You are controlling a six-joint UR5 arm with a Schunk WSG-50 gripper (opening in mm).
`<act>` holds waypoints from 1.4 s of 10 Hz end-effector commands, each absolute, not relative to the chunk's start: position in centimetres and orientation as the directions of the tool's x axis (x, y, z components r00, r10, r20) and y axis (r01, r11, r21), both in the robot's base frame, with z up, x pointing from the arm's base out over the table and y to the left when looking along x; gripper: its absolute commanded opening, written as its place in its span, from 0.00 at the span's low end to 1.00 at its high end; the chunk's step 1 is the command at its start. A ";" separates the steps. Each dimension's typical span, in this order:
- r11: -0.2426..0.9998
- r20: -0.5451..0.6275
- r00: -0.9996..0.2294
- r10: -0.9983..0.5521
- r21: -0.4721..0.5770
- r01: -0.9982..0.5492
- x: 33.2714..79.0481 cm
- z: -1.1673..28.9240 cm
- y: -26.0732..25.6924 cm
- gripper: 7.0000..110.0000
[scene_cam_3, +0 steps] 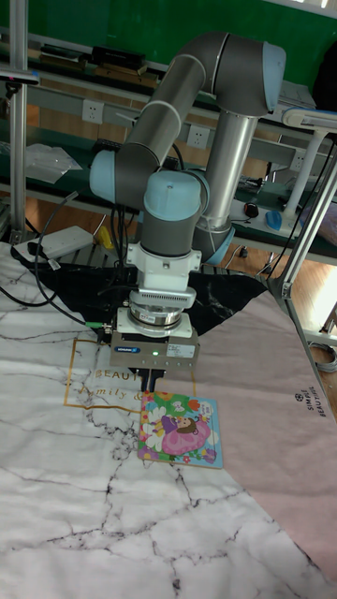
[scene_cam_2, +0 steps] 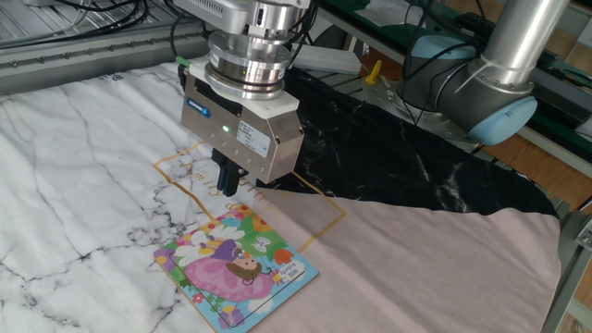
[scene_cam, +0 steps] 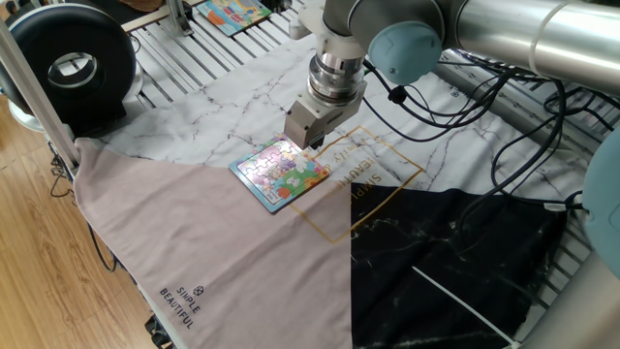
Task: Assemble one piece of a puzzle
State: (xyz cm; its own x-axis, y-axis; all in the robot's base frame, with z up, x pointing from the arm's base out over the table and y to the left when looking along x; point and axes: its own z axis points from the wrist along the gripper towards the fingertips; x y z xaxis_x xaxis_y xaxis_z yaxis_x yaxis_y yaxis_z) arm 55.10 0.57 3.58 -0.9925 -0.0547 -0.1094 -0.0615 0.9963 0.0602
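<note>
We count one arm carrying one claw. Two colourful puzzle boards appear: one puzzle just beneath the claw, one orange-yellow board well beyond it. One black round device sits far off at the surface's edge.

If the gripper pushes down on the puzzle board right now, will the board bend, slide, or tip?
The puzzle board lies flat on the cloth, so tipping seems unlikely. It looks thin but holds straight edges, so it is probably stiff. The cloth may grip it, though a sideways nudge from the gripper could probably still shift something this small.
</note>
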 end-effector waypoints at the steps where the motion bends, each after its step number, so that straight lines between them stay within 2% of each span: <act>1: 0.996 -0.112 -0.993 -0.043 0.075 -0.052 55.2 3.7 0.7 0.00; 14: 0.996 -0.109 -0.993 -0.042 0.080 -0.050 55.0 3.7 0.7 0.00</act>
